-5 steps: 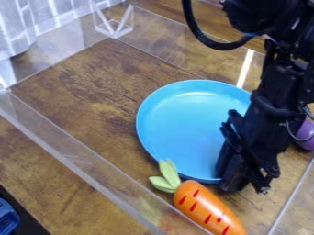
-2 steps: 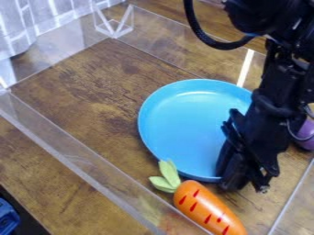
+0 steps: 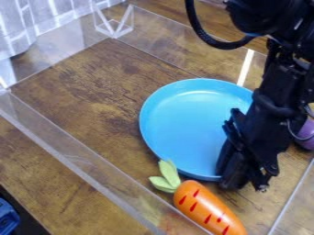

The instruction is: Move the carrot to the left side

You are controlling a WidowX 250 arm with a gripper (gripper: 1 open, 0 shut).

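The carrot (image 3: 207, 207) lies on the wooden table near the front, orange and tapered. Its light green leafy top (image 3: 163, 175) points toward the blue plate. My black gripper (image 3: 249, 176) points down at the plate's lower right rim, just right of and above the carrot. It is apart from the carrot. Its fingers are closed on the plate's rim, which is between them.
A round blue plate (image 3: 185, 115) sits in the middle of the table. A purple eggplant (image 3: 307, 138) peeks out at the right edge behind the arm. Clear plastic walls (image 3: 73, 151) border the wooden surface at the front left and at the back.
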